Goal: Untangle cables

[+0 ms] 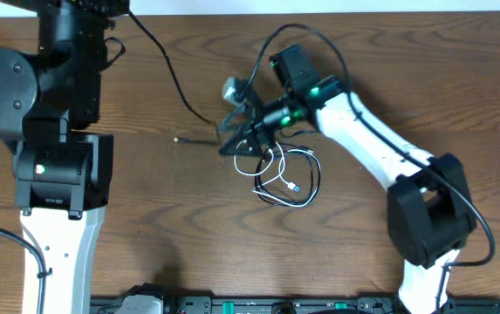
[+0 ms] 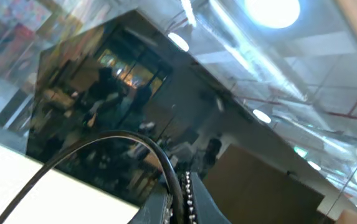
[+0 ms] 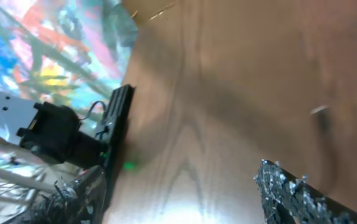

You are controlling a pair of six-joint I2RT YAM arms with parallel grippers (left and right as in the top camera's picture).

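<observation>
We see a wooden table (image 1: 162, 227) with both arms over it, and we judge the task to be at an early stage: one black cable is already drawn out and hangs from the left gripper, but the others lie looped together near the middle, not yet separated.

The left arm (image 1: 58, 166) stands folded at the left side, well apart from the tangle. Its wrist camera looks up at the ceiling lights. Only a sliver of the left gripper (image 2: 181, 202) shows at the bottom of that view, closed on the black cable.

The right arm (image 1: 363, 131) reaches from the near right corner across to the centre, bent at the elbow and angled down to the wood. The right gripper (image 1: 236, 135) sits at the upper left edge of the tangle. In its wrist view the fingers (image 3: 287, 193) stand wide apart over bare table, and we see nothing held between them.

The white cord (image 1: 271, 166) coils inside the black cord (image 1: 315, 183), with a small white plug (image 1: 295, 187) lying within the loops. A thin dark strand (image 1: 199, 139) runs left from the gripper to a tiny tip.

Next, we think, the gripper needs to close on one cord only and draw it away from the other, ideally with the left arm pinning the rest.
</observation>
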